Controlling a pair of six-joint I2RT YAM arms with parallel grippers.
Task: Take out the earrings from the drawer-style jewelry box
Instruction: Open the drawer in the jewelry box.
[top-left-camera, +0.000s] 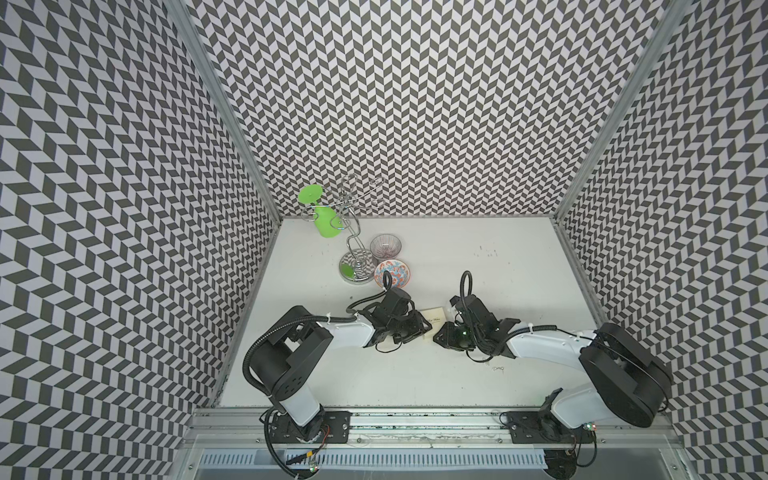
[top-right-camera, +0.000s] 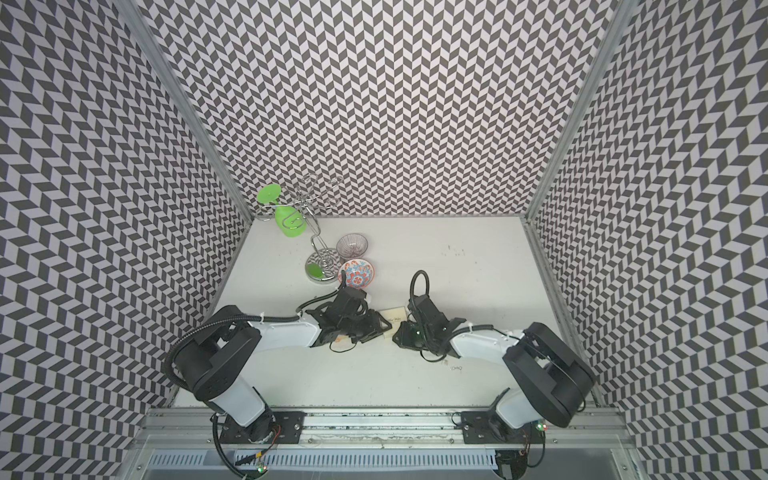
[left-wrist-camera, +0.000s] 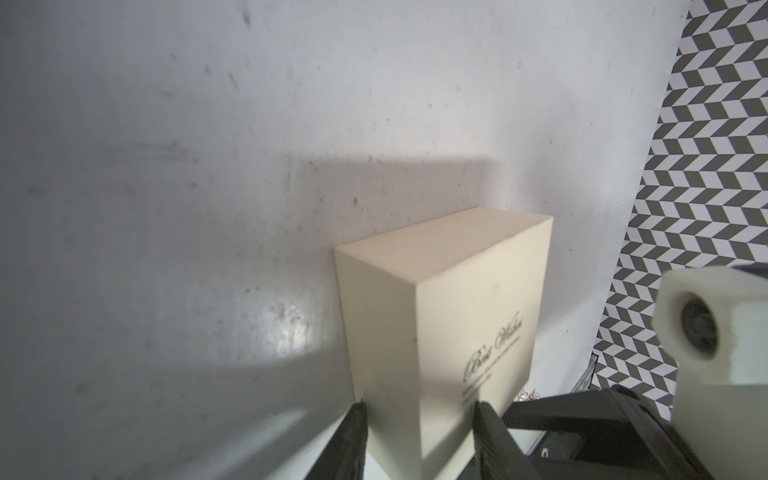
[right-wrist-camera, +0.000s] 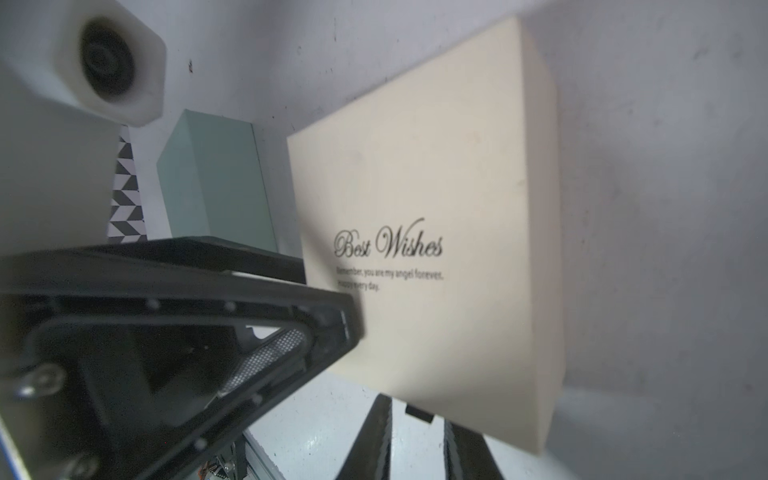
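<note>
The cream drawer-style jewelry box (top-left-camera: 434, 321) (right-wrist-camera: 436, 208), printed "Best Wishes", lies mid-table between both arms. My left gripper (left-wrist-camera: 419, 415) (top-left-camera: 422, 328) is shut on its left end, one finger on the printed face and one at the opposite edge. My right gripper (right-wrist-camera: 417, 419) (top-left-camera: 444, 332) is at the box's right end. Its jaws stand a narrow gap apart, with a small dark pull tab (right-wrist-camera: 419, 412) between the tips, not touched. Tiny silvery earrings (top-left-camera: 497, 368) (top-right-camera: 456, 367) lie on the table in front of the right arm. The box's inside is hidden.
A teal box (right-wrist-camera: 216, 178) stands just beyond the cream box, under the left arm. A wire rack (top-left-camera: 353, 249) holding a green glass (top-left-camera: 322, 218) and two patterned bowls (top-left-camera: 385, 246) (top-left-camera: 390, 272) stand at the back left. Patterned walls close three sides.
</note>
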